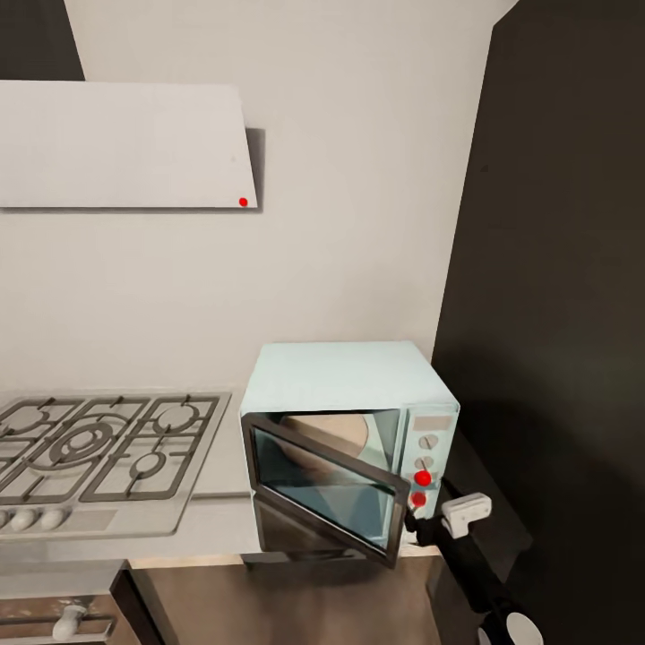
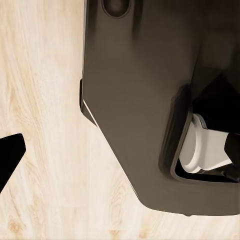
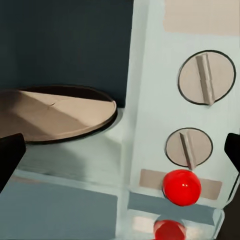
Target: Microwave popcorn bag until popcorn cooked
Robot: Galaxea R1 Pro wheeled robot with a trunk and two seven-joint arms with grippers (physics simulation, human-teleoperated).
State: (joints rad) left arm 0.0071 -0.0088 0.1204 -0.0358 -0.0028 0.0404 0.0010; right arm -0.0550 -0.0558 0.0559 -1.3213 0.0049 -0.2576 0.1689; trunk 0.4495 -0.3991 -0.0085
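The mint-blue microwave (image 1: pixel 345 381) stands on the grey countertop (image 1: pixel 210 530) against the wall. Its dark glass door (image 1: pixel 322 488) hangs partly open, swung out from its left side. My right gripper (image 1: pixel 414 521) is open just in front of the control panel, below the red dot (image 1: pixel 422 477). In the right wrist view the gripper (image 3: pixel 120 160) faces the two round knobs (image 3: pixel 206 78), the red dot (image 3: pixel 181 187) and the bare tan turntable (image 3: pixel 55 114) inside. My left gripper (image 2: pixel 120 155) points down at the floor, open. The popcorn bag and popcorn are out of view.
A grey gas hob (image 1: pixel 98 448) with black grates lies left of the microwave. Above it hangs a pale hood (image 1: pixel 121 145). A tall dark cabinet (image 1: pixel 555 269) rises close on the microwave's right. In the left wrist view my dark base (image 2: pixel 145 110) stands on pale wood floor (image 2: pixel 45 100).
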